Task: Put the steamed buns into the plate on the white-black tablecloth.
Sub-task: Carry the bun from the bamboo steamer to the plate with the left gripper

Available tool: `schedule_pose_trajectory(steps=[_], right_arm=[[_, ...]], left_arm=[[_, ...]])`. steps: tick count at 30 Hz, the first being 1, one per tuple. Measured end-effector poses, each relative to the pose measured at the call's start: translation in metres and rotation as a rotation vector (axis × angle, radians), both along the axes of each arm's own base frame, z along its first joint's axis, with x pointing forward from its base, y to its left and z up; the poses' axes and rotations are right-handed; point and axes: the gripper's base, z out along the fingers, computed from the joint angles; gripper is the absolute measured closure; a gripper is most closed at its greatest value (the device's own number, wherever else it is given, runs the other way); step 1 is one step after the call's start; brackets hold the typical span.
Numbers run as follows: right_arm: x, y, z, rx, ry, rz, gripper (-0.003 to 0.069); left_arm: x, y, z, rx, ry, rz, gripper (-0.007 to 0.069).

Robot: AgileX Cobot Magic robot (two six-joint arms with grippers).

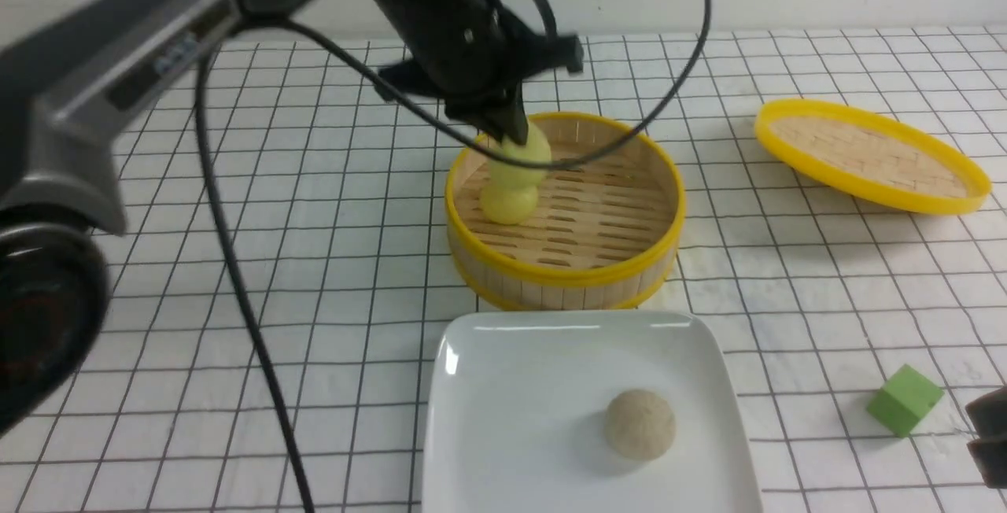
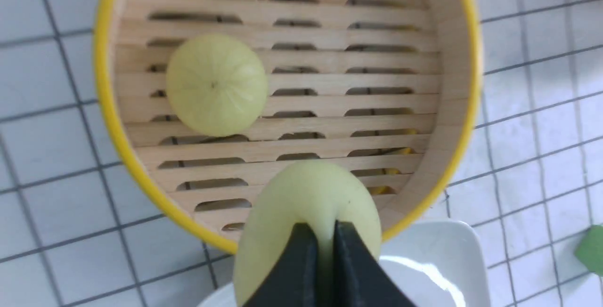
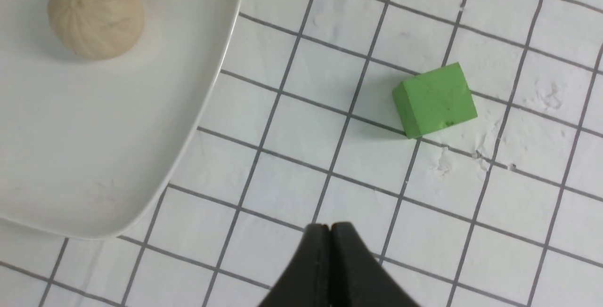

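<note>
Left gripper (image 2: pixel 325 226) pinches a pale yellow bun (image 2: pixel 301 189) — partly hidden behind it; right gripper (image 3: pixel 330 227), closed on nothing, is cut off in front view.

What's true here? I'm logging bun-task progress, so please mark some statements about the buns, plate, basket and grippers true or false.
1. The beige-white dome-shaped steamed bun lies on the glossy white rounded-square plate. True.
2. The left gripper is shut on a pale yellow steamed bun. True.
3. The round yellow-rimmed bamboo steamer basket is empty. False: a second pale yellow bun sits inside.
4. The right gripper holds the small green cube. False: it is shut on nothing; the cube lies apart on the black-grid white tablecloth.
</note>
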Motion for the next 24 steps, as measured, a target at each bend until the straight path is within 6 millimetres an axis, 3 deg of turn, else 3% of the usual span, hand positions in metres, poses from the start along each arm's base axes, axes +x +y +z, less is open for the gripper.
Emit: schedule_pose_trajectory(steps=[2,4,8,10,13,18,21,24], right_arm=[[0.0,0.0,0.0,0.0,0.0,0.0,0.0651],[0.0,0.0,0.0,0.0,0.001,0.0,0.065],[-0.001,0.0,0.0,0.0,0.0,0.0,0.0646],[-0.001,0.0,0.0,0.0,0.0,0.0,0.0643],[-0.001,0.0,0.0,0.0,0.0,0.0,0.064],[-0.001,0.0,0.0,-0.001,0.001,0.0,0.0636],[-0.001,0.0,0.0,-0.001,0.002,0.0,0.0636],[-0.001,0.0,0.0,-0.001,0.002,0.0,0.0636]], left_arm=[[-0.018,0.01,0.027,0.006,-0.053,-0.005,0.0606],[-0.035,0.014,0.032,0.024,-0.046,-0.016,0.0606],[-0.064,0.0,-0.009,0.104,0.101,-0.09,0.0606],[-0.084,-0.021,-0.057,0.178,0.222,-0.165,0.0606],[-0.095,-0.041,-0.102,0.215,0.281,-0.199,0.0598],[-0.087,-0.049,-0.13,0.233,0.281,-0.173,0.0566],[-0.079,-0.05,-0.146,0.262,0.277,-0.159,0.0496],[-0.077,-0.052,-0.147,0.257,0.286,-0.134,0.0408]])
